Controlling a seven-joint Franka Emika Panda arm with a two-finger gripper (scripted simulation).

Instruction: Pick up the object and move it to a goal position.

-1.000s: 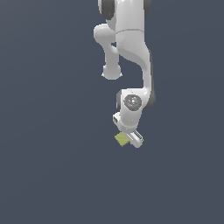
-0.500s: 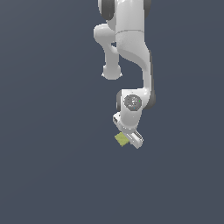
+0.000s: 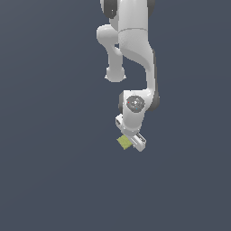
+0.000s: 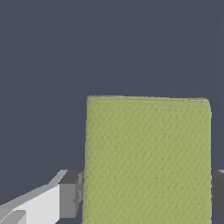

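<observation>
The object is a small flat yellow-green block (image 3: 124,142), seen in the exterior view just under the white arm's hand. My gripper (image 3: 131,143) is down over it, with the block sticking out toward the exterior view's left. In the wrist view the block (image 4: 148,159) fills the space between my two fingers, and one grey fingertip pad (image 4: 70,194) touches its side; the other pad (image 4: 218,190) shows at the frame edge against the opposite side. The jaws are closed against the block.
A plain dark grey-blue surface (image 3: 54,171) lies all around. The white arm (image 3: 135,49) rises from the gripper toward the top of the exterior view. No other object or goal marker shows.
</observation>
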